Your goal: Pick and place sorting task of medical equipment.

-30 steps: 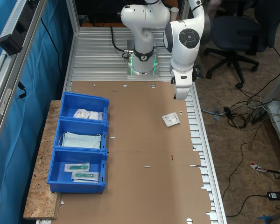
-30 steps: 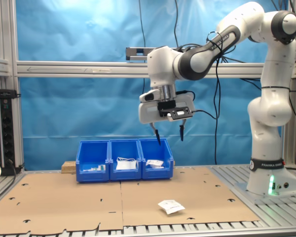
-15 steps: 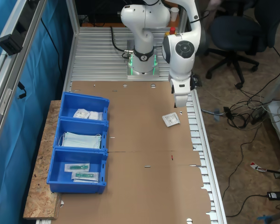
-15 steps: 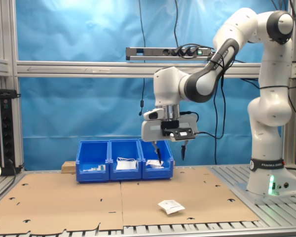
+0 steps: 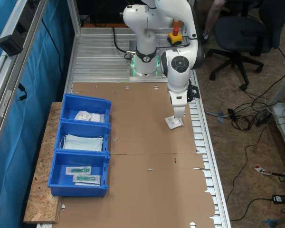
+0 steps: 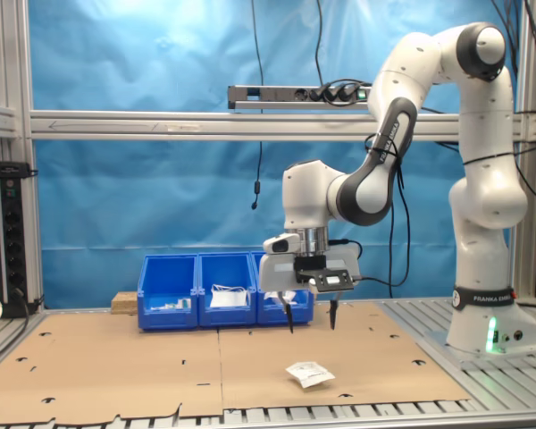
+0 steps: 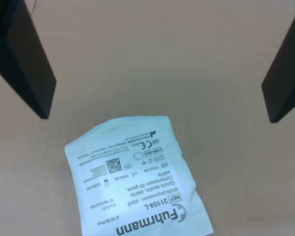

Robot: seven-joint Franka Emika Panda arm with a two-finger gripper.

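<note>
- Hovering above the cardboard sheet [image 5: 147, 142], the gripper [image 6: 310, 320] points straight down with its jaws spread wide and nothing between them.
- In the wrist view, the two dark fingers [image 7: 24, 59] stand far apart over bare cardboard.
- The medical equipment [image 5: 174, 122], a flat white packet with dark print, lies on the sheet near its edge beside the bare slatted rails, just under the gripper.
- Three blue bins [image 5: 80, 145] line the opposite edge.

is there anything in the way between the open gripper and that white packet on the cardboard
Nothing visible is. The gripper hangs open above the white packet, which lies flat and alone on the cardboard sheet. In the wrist view only bare cardboard separates the two fingers from the packet.
</note>
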